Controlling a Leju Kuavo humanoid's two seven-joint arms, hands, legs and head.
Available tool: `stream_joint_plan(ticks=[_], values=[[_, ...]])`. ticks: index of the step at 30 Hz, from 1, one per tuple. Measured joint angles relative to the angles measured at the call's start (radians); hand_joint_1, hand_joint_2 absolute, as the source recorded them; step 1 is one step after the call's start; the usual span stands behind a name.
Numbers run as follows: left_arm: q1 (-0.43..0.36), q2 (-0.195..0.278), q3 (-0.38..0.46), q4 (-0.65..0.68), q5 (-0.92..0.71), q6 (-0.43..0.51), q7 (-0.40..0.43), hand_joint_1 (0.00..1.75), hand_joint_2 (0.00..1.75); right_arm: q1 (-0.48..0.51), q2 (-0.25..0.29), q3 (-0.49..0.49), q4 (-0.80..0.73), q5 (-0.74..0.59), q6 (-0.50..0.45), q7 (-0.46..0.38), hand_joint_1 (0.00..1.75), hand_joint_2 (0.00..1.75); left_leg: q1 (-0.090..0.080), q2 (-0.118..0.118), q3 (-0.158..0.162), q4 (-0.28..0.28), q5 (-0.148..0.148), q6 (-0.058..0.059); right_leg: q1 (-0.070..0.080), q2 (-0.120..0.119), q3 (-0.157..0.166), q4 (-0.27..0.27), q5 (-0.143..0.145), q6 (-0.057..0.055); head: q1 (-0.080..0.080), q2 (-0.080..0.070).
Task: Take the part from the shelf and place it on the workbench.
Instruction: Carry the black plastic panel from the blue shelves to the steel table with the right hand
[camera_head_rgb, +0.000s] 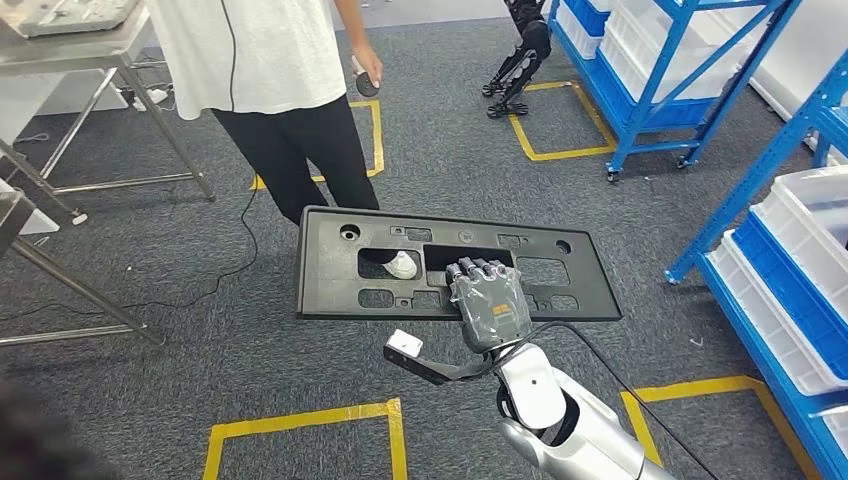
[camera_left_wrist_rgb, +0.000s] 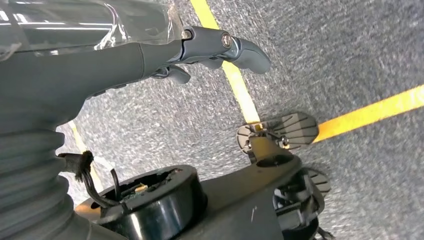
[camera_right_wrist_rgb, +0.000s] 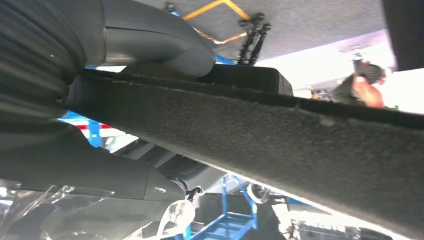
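- the right hand (camera_head_rgb: 489, 300) holds a flat black plastic panel (camera_head_rgb: 340, 270) out over the grey carpet floor (camera_head_rgb: 200, 380). its fingers (camera_head_rgb: 480, 268) are hooked over the edge of a rectangular cut-out in the panel's near half.
- in the right wrist view the thick grey thumb (camera_right_wrist_rgb: 155, 42) lies on one side of the panel's edge (camera_right_wrist_rgb: 280, 135) and a dark finger (camera_right_wrist_rgb: 100, 175) on the other side, so the hand is gripping the panel.
- the panel lies nearly level, with several rectangular holes and two small round holes; i can read no writing or brand on it.
- the left hand (camera_left_wrist_rgb: 150, 55) hangs above the carpet with nothing in it; its fingers (camera_left_wrist_rgb: 240, 47) are a little curled and apart.
- a person in a white shirt (camera_head_rgb: 250, 50) and black trousers stands just beyond the panel, with a small dark object in one hand (camera_head_rgb: 366, 72).
- blue shelf racks (camera_head_rgb: 650, 70) with white bins (camera_head_rgb: 815, 215) are at the right and far right.
- a metal table (camera_head_rgb: 90, 45) is at the far left.
- yellow tape lines (camera_head_rgb: 300, 420) mark squares on the carpet.
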Motion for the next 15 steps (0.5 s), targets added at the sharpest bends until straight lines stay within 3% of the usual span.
stream_joint_plan(ticks=[2,4,6,8,10,11,12,13,15], values=[[-0.001,0.0,0.0,0.0,-0.001,0.0,0.0,0.0,1.75,0.0,-0.001,0.0,0.0,0.0,0.0,0.0,1.75,1.75,0.002,-0.02,-0.009,0.012,-0.007,-0.013,-0.004,0.029,0.026,-0.064,0.019,-0.005,0.0,0.0],[0.001,0.0,0.0,0.0,-0.001,0.0,-0.001,0.0,1.75,-0.001,-0.001,0.0,-0.001,0.0,0.001,0.0,1.75,1.75,0.006,-0.035,-0.015,0.014,-0.008,-0.021,0.0,0.015,0.028,-0.066,0.017,-0.018,0.0,0.0],[0.006,0.001,0.0,0.0,-0.001,0.0,-0.002,0.0,1.75,-0.004,0.001,0.0,-0.001,0.0,0.001,0.001,1.75,1.75,0.006,0.0,-0.029,0.04,-0.022,-0.029,0.002,-0.005,0.032,-0.068,0.017,-0.031,0.0,0.0],[0.005,0.0,0.0,0.0,-0.002,0.0,-0.003,0.0,1.75,-0.006,0.002,0.0,-0.003,0.0,0.001,0.001,1.75,1.75,0.006,0.059,-0.077,0.138,-0.067,-0.038,0.004,-0.026,0.036,-0.069,0.015,-0.041,-0.001,0.0],[0.001,-0.001,0.0,0.0,-0.002,0.0,-0.004,0.0,1.75,-0.006,0.002,0.0,-0.003,0.0,0.003,0.001,1.75,1.75,0.012,0.081,-0.146,0.27,-0.115,-0.043,0.009,-0.051,0.04,-0.069,0.01,-0.046,-0.001,0.0],[0.001,-0.002,0.0,0.0,-0.002,0.0,-0.004,0.0,1.75,-0.005,0.002,0.0,-0.003,0.0,0.003,0.001,1.75,1.75,0.013,0.083,-0.166,0.306,-0.121,-0.044,0.011,-0.064,0.042,-0.069,0.007,-0.047,-0.001,0.0],[0.002,-0.003,0.0,0.0,-0.001,0.0,-0.004,0.0,1.75,-0.004,0.002,0.0,-0.003,0.0,0.003,0.0,1.75,1.75,0.014,0.085,-0.168,0.305,-0.111,-0.042,0.012,-0.077,0.045,-0.069,0.004,-0.047,-0.001,0.0],[0.003,-0.003,0.0,0.0,-0.001,0.0,-0.004,0.0,1.75,-0.004,0.002,0.0,-0.003,0.0,0.003,0.0,1.75,1.75,0.012,0.09,-0.148,0.262,-0.085,-0.039,0.013,-0.089,0.049,-0.069,0.001,-0.046,-0.001,0.0],[0.003,-0.002,0.0,0.0,-0.002,-0.001,-0.004,0.0,1.75,-0.005,0.003,0.0,-0.003,-0.001,0.003,0.0,1.75,1.75,0.002,0.127,-0.076,0.12,-0.027,-0.028,0.015,-0.11,0.059,-0.069,-0.007,-0.041,-0.001,0.0]])
